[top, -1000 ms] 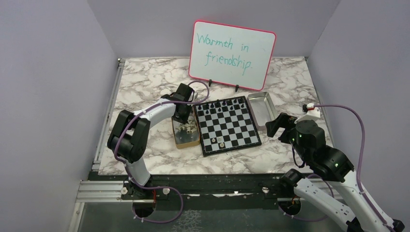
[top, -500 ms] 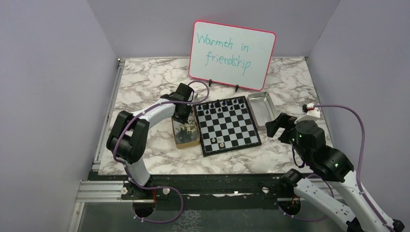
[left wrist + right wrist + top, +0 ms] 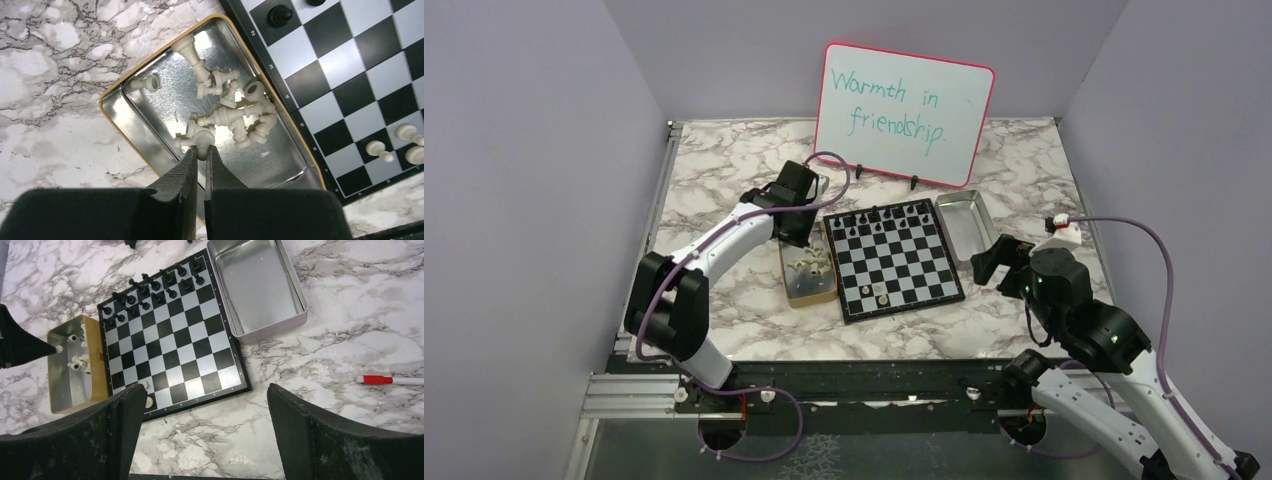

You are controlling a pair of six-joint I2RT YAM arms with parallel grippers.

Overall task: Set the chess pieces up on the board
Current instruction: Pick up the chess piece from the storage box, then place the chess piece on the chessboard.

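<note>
My left gripper (image 3: pixel 201 150) is shut on a cream chess piece (image 3: pixel 203 141), holding it just above the tan box (image 3: pixel 150 75), where several more cream pieces (image 3: pixel 225 105) lie in a heap. From above, this gripper (image 3: pixel 799 235) hangs over the box's far end, left of the board (image 3: pixel 894 258). Black pieces (image 3: pixel 879 220) fill the board's far rows, and a few cream ones (image 3: pixel 874 293) stand at its near left corner. My right gripper (image 3: pixel 989 262) hovers open and empty at the board's right, above the bare marble (image 3: pixel 205 390).
An empty silver tray (image 3: pixel 964 225) sits against the board's far right corner. A red-capped marker (image 3: pixel 385 380) lies on the marble to the right. A pink-framed whiteboard (image 3: pixel 904 100) stands at the back. The table's left edge is well away from the tan box.
My left gripper has closed on a cream piece in the box and lifted away from the heap, with the arm's elbow swinging left. The right arm has not moved.
</note>
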